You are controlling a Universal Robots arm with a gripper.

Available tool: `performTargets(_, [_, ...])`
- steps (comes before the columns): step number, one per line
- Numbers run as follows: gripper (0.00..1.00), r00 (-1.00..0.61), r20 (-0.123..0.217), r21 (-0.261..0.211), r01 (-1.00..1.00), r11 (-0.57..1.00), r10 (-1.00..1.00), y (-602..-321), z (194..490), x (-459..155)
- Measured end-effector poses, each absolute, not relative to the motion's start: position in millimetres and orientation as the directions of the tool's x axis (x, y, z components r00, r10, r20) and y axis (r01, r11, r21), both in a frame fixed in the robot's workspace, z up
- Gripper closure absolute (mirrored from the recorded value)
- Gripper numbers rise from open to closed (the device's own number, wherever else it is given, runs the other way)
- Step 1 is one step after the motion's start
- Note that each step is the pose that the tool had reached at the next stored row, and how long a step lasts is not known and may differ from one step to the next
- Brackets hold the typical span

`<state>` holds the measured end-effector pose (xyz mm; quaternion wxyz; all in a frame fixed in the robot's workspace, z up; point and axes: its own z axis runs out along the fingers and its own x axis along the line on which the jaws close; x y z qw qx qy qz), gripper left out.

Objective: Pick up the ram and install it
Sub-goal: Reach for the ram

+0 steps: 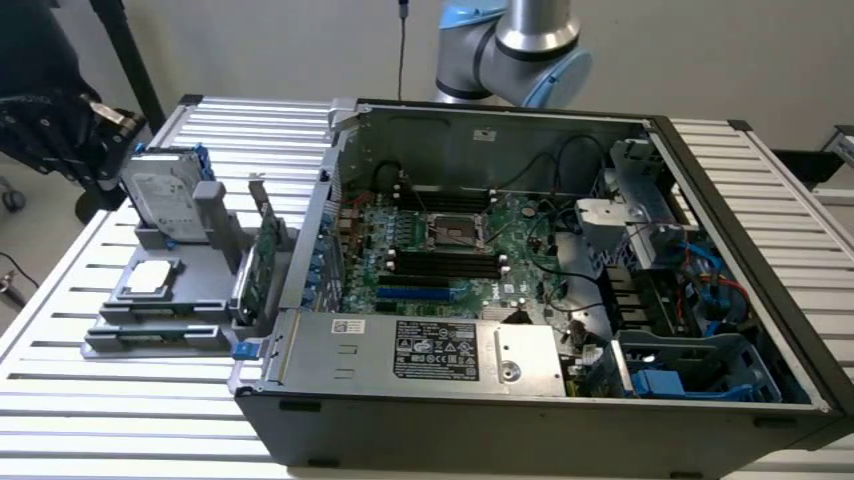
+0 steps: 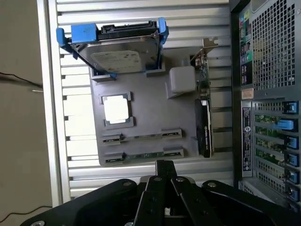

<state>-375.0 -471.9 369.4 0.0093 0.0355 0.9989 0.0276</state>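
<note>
The ram [image 2: 143, 155] is a thin green stick lying flat in a slot along one edge of the grey holder tray [image 2: 150, 108]; in the exterior view that edge is the tray's near end [image 1: 150, 335]. A second slot [image 2: 141, 137] runs beside it. My gripper [image 2: 165, 165] hangs well above the tray, just off the edge where the ram lies. Its fingers meet at the tips with nothing between them. The black memory slots [image 1: 447, 263] sit in the middle of the motherboard inside the open computer case [image 1: 534, 390].
The tray also carries a silver hard drive [image 2: 120, 56] in a blue bracket, a square processor [image 2: 116, 108] and an upright green expansion card [image 2: 203, 113]. The case wall [image 2: 242, 117] stands right beside the tray. A dark object [image 1: 47, 130] sits at the exterior view's left edge.
</note>
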Motion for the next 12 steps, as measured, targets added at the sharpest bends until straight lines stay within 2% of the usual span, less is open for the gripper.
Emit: performTargets(12, [0.89,-1.0,0.011,0.054,-0.023,0.998,-0.023,-473.7,361.7,-382.7])
